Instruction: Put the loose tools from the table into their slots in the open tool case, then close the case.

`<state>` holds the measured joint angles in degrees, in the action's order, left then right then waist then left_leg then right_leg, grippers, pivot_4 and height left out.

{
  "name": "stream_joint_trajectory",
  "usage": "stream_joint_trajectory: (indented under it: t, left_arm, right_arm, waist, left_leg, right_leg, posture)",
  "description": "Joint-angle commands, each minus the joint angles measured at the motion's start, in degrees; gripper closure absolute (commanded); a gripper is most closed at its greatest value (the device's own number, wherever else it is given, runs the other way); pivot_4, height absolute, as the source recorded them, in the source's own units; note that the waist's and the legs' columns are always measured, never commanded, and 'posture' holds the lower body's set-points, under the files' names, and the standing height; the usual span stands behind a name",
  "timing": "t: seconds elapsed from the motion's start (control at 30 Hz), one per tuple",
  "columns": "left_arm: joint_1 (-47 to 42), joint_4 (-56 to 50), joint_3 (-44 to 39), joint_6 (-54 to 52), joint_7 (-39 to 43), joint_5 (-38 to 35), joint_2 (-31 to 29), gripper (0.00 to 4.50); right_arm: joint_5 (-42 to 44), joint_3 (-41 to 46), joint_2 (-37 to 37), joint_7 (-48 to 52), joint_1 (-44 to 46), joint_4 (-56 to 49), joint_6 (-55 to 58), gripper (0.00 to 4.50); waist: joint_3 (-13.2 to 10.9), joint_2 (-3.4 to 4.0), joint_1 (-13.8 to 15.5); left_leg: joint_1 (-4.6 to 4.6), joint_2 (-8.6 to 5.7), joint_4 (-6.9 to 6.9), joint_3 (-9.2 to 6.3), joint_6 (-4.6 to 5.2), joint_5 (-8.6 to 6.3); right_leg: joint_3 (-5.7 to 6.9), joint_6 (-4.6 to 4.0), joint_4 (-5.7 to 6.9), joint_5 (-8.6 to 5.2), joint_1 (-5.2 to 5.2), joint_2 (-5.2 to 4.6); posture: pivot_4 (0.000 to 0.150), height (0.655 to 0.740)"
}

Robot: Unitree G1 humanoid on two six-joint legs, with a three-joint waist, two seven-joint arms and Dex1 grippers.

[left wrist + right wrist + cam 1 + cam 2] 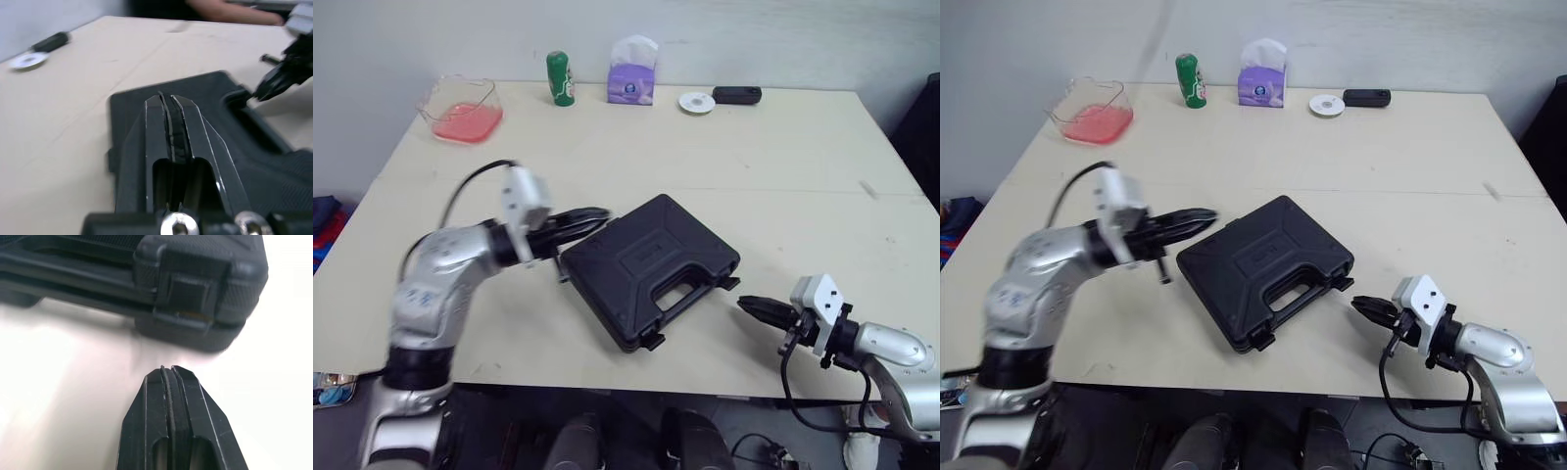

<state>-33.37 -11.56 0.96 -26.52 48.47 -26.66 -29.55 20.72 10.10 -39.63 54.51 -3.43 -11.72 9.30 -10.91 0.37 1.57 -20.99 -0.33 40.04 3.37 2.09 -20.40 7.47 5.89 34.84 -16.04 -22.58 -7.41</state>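
The black tool case [651, 266] lies shut in the middle of the table, handle toward the front edge. My left gripper [599, 215] is shut and empty, its tips over the case's rear left corner [146, 105]. My right gripper [747, 305] is shut and empty, low over the table just right of the case's front right latch [188, 298], with a small gap between the tips and the latch. That right gripper [274, 83] also shows in the left wrist view beyond the case.
Along the far edge stand a clear container with pink contents [462, 110], a green can [560, 78], a purple tissue box [632, 73], a white disc [696, 102] and a small black device [736, 95].
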Motion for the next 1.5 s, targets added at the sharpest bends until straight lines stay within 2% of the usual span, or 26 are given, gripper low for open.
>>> stream_joint_trajectory:
  t: [0.03, 0.3, 0.63, 0.9, 1.23, 1.5]
  left_arm:
    - [-6.5, 5.8, 5.9, 0.5, 0.8, 3.4, 3.5, 4.43]
    - [-18.3, 21.2, 16.6, 1.5, 1.8, 11.5, 13.6, 4.43]
    - [-22.1, 36.6, 20.0, 5.9, 1.1, 17.9, 23.9, 4.43]
    - [-19.6, 43.8, 25.0, 6.6, 0.8, 25.9, 24.2, 4.43]
    - [-15.3, 40.6, 27.5, 2.7, 3.5, 28.3, 22.7, 4.43]
    - [-15.8, 42.8, 27.4, 1.6, 2.4, 29.7, 22.2, 4.43]
  right_arm:
    - [1.3, 1.1, 0.8, -2.0, -1.0, -3.9, 0.7, 4.50]
    - [0.9, 0.0, 2.3, -4.9, -2.6, -6.5, 1.2, 4.50]
    - [-0.9, -2.1, 5.1, -9.8, -2.4, -8.1, 1.6, 4.50]
    - [-3.1, -4.4, 5.6, -11.3, 1.2, -5.8, 0.8, 4.50]
    - [-4.0, -4.5, 5.5, -10.7, 5.8, -3.9, 0.4, 4.50]
    - [-3.4, -4.6, 3.9, -8.0, 9.1, -2.9, 1.7, 4.50]
  waist:
    - [0.0, 0.00, -0.2]
    - [0.0, 0.00, 0.0]
    - [0.0, -0.01, 0.0]
    - [0.1, -0.04, 0.1]
    - [0.4, -0.20, -0.3]
    - [0.6, -0.33, -0.5]
  left_leg:
    - [0.01, 0.01, -0.01, 0.05, 0.00, 0.00]
    - [0.02, 0.02, -0.03, 0.20, 0.03, 0.01]
    - [-0.02, 0.01, -0.02, 0.19, 0.08, 0.03]
    - [0.16, 0.00, 0.00, 0.19, 0.10, 0.03]
    - [0.87, 0.12, -0.12, 0.05, 0.08, -0.13]
    - [0.91, 0.21, -0.11, 0.04, 0.05, -0.17]
  right_leg:
    - [0.01, 0.00, 0.01, 0.00, -0.01, 0.03]
    - [0.15, 0.03, -0.01, 0.01, -0.07, 0.12]
    - [0.16, 0.04, -0.01, 0.02, -0.10, 0.10]
    - [0.14, 0.05, -0.02, 0.03, 0.05, 0.07]
    - [-0.10, 0.02, -0.38, 0.00, 0.85, -0.08]
    - [-0.15, 0.01, -0.44, 0.00, 0.90, -0.17]
  posture:
    - [0.150, 0.7400]
    - [0.150, 0.7400]
    - [0.150, 0.7400]
    - [0.150, 0.7400]
    - [0.150, 0.7400]
    - [0.150, 0.7400]
